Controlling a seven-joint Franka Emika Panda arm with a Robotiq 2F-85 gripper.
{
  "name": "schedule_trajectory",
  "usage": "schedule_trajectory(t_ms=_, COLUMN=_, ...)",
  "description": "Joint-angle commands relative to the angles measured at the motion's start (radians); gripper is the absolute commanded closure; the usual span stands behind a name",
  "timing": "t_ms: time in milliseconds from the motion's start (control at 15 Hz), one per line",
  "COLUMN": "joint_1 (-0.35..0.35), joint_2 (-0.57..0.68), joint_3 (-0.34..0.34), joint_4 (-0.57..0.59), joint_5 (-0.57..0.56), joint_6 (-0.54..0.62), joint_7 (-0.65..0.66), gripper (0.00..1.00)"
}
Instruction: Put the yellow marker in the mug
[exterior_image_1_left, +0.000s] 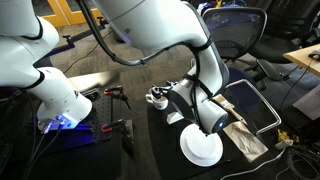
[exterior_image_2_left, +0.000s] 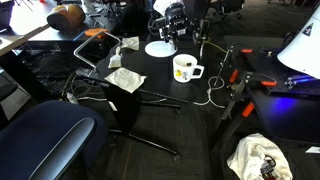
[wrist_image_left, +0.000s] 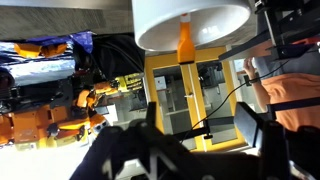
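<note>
The wrist view stands upside down. The white mug (wrist_image_left: 190, 22) fills its top, and the yellow marker (wrist_image_left: 185, 40) lies upright across the mug's wall and sticks out past its rim. I cannot tell whether it stands inside the mug or leans on it. My gripper (wrist_image_left: 200, 118) is open and empty, with only the far room between its fingers. In both exterior views the mug (exterior_image_1_left: 157, 98) (exterior_image_2_left: 186, 68) stands on the black table beside the gripper (exterior_image_1_left: 178, 108) (exterior_image_2_left: 168, 35). The marker is too small to make out there.
A round white plate (exterior_image_1_left: 202, 149) (exterior_image_2_left: 159, 48) lies on the table by the gripper. Crumpled pale napkins (exterior_image_2_left: 124, 78) lie at the table edge near a metal chair frame (exterior_image_1_left: 262, 104). A clamp with red handles (exterior_image_2_left: 250, 80) and cables sit beyond the mug.
</note>
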Motion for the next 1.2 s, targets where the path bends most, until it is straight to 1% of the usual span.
schedule_trajectory(t_ms=0, joint_1=0.086, joint_2=-0.111, joint_3=-0.077, joint_4=-0.055, joint_5=0.046, joint_6=-0.012, joint_7=0.015, gripper=0.00)
schedule_trajectory(t_ms=400, joint_1=0.178, joint_2=-0.289, joint_3=-0.148, joint_4=-0.137, joint_5=0.065, joint_6=0.012, joint_7=0.080, gripper=0.00)
schedule_trajectory(t_ms=733, joint_1=0.232, joint_2=-0.410, joint_3=-0.183, joint_4=-0.188, joint_5=0.052, joint_6=0.042, joint_7=0.148, gripper=0.00)
schedule_trajectory(t_ms=933, joint_1=0.255, joint_2=-0.439, joint_3=-0.190, joint_4=-0.206, joint_5=0.044, joint_6=0.051, joint_7=0.175, gripper=0.00)
schedule_trajectory(t_ms=1000, joint_1=0.243, joint_2=-0.385, joint_3=-0.194, joint_4=-0.156, joint_5=0.050, joint_6=0.006, joint_7=0.142, gripper=0.00)
schedule_trajectory(t_ms=1133, joint_1=0.252, joint_2=-0.399, joint_3=-0.196, joint_4=-0.168, joint_5=0.049, joint_6=0.010, joint_7=0.153, gripper=0.00)
